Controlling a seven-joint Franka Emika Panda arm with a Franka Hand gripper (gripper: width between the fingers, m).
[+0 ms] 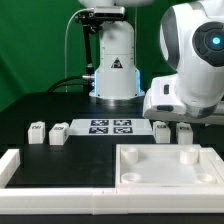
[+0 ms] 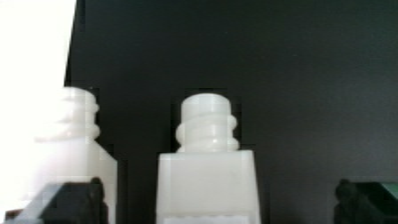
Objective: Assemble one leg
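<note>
Four small white legs lie on the black table. Two lie at the exterior view's left [image 1: 35,132] [image 1: 60,131] and two at the right [image 1: 160,128] [image 1: 185,130], under the arm. My gripper [image 1: 172,118] hangs low over the right pair. In the wrist view one leg [image 2: 208,150] stands between my two dark fingertips [image 2: 63,203], with a gap on each side. My gripper [image 2: 217,205] is open and touches nothing. A second leg [image 2: 71,140] stands close beside the first, next to one finger.
The marker board [image 1: 110,127] lies between the two pairs of legs. A large flat white panel with round sockets [image 1: 165,172] lies at the front right. A white L-shaped rail [image 1: 12,165] runs along the front left. A white surface [image 2: 32,50] shows at the wrist view's edge.
</note>
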